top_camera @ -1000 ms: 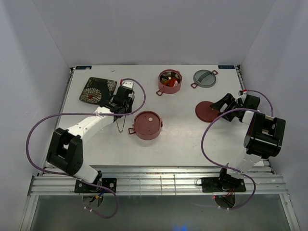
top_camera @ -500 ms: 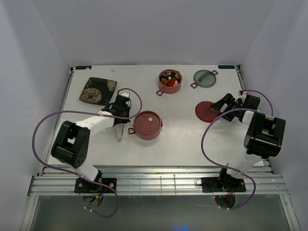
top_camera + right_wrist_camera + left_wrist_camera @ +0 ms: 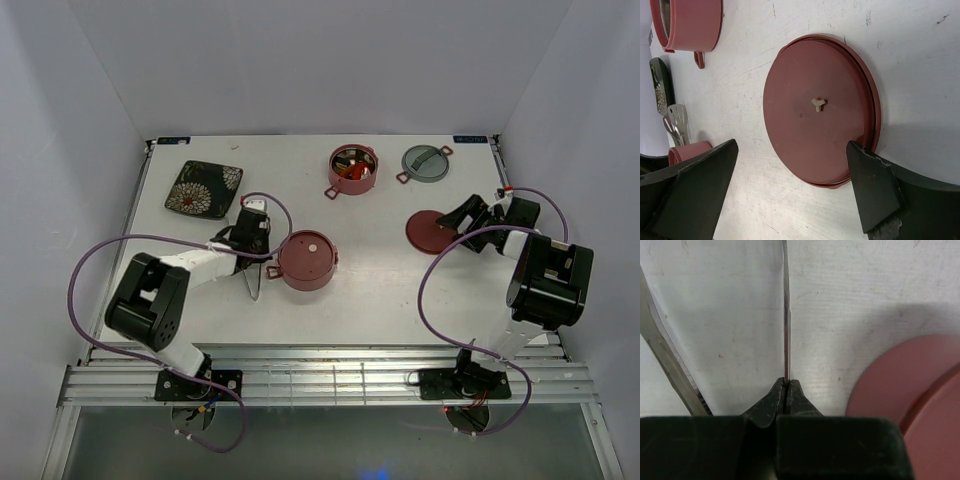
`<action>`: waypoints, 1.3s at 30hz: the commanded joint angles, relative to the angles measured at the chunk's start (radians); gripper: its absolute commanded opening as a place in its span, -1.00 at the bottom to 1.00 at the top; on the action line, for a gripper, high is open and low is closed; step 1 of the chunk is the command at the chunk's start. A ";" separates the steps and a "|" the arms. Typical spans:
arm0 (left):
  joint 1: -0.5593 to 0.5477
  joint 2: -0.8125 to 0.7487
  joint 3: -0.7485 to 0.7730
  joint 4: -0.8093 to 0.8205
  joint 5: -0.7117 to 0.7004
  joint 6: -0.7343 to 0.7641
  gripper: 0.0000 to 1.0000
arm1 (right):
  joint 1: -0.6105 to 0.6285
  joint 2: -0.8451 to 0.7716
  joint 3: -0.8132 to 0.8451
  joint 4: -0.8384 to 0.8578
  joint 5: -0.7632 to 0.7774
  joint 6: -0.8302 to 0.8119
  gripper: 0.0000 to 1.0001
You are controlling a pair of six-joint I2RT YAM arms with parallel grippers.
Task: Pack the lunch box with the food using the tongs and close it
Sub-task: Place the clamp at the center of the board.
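Note:
My left gripper [image 3: 249,247] [image 3: 786,382] is shut on one slim arm of the silver tongs [image 3: 253,280] [image 3: 786,315]. The tongs' other arm [image 3: 665,357] splays off to the left. The tongs lie low over the table just left of a lunch box bowl [image 3: 307,260] [image 3: 920,395] covered by a red disc lid. A second, open bowl [image 3: 352,170] at the back holds the orange and red food [image 3: 350,172]. My right gripper [image 3: 452,225] [image 3: 792,150] is open, its fingers straddling a loose red disc lid [image 3: 428,232] [image 3: 820,110] that lies flat on the table.
The grey metal top lid [image 3: 426,162] lies at the back right. A dark patterned square plate [image 3: 204,188] sits at the back left. White walls close in the table on three sides.
My left arm has moved down toward the table, lowering the tongs at the left of the covered bowl. The right arm has not moved.

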 commanded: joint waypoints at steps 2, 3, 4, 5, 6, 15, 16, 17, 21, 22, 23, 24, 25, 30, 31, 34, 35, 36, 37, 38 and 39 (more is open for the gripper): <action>0.002 -0.061 -0.070 -0.010 0.044 -0.023 -0.90 | 0.002 -0.031 -0.010 0.004 0.014 -0.020 0.90; 0.002 -0.068 -0.088 -0.001 0.049 -0.023 -0.88 | 0.002 -0.033 -0.010 0.002 0.012 -0.020 0.90; 0.002 -0.072 -0.088 -0.010 0.052 -0.022 -0.87 | 0.003 -0.033 -0.010 0.002 0.012 -0.020 0.90; 0.000 -0.080 -0.084 -0.021 0.062 -0.022 -0.84 | 0.002 -0.034 -0.012 0.004 0.012 -0.019 0.90; 0.000 -0.086 -0.087 -0.031 0.067 -0.023 -0.82 | 0.003 -0.036 -0.012 0.002 0.012 -0.019 0.90; 0.000 -0.117 -0.072 -0.143 0.040 -0.087 -0.31 | 0.005 -0.054 -0.018 -0.007 0.015 -0.020 0.90; 0.000 -0.115 -0.072 -0.151 0.032 -0.092 -0.24 | 0.003 -0.057 -0.018 -0.009 0.015 -0.019 0.90; 0.000 -0.118 -0.075 -0.157 0.023 -0.098 -0.18 | 0.005 -0.057 -0.018 -0.010 0.015 -0.020 0.89; 0.000 -0.160 -0.085 -0.202 -0.029 -0.138 0.00 | 0.003 -0.068 -0.018 -0.022 0.018 -0.023 0.90; 0.000 -0.172 -0.082 -0.217 -0.066 -0.146 0.04 | 0.003 -0.071 -0.018 -0.025 0.021 -0.025 0.90; 0.000 -0.202 -0.069 -0.231 -0.076 -0.153 0.07 | 0.005 -0.074 -0.017 -0.030 0.029 -0.026 0.90; 0.000 -0.224 -0.059 -0.248 -0.082 -0.158 0.14 | 0.006 -0.077 -0.015 -0.045 0.033 -0.037 0.90; 0.000 -0.248 -0.049 -0.254 -0.080 -0.161 0.40 | 0.006 -0.079 -0.013 -0.053 0.041 -0.042 0.90; -0.015 -0.357 0.103 -0.262 0.013 -0.160 0.44 | 0.011 -0.084 -0.012 -0.087 0.076 -0.057 0.90; -0.035 -0.351 0.179 -0.262 0.022 -0.155 0.43 | 0.012 -0.082 -0.010 -0.096 0.083 -0.063 0.90; -0.085 -0.281 0.340 -0.277 0.052 -0.129 0.42 | 0.011 -0.074 0.026 -0.136 0.122 -0.084 0.89; -0.099 -0.258 0.376 -0.278 0.052 -0.108 0.42 | 0.011 -0.074 0.036 -0.139 0.151 -0.086 0.89; -0.116 -0.231 0.414 -0.277 0.046 -0.095 0.42 | 0.011 -0.073 0.045 -0.140 0.164 -0.086 0.89; -0.147 -0.168 0.491 -0.278 0.044 -0.083 0.42 | 0.011 -0.068 0.068 -0.143 0.173 -0.083 0.89; -0.159 -0.134 0.531 -0.277 0.046 -0.072 0.42 | 0.011 -0.061 0.078 -0.151 0.188 -0.078 0.89; -0.185 -0.100 0.569 -0.278 0.055 -0.055 0.43 | 0.012 -0.041 0.094 -0.157 0.196 -0.078 0.89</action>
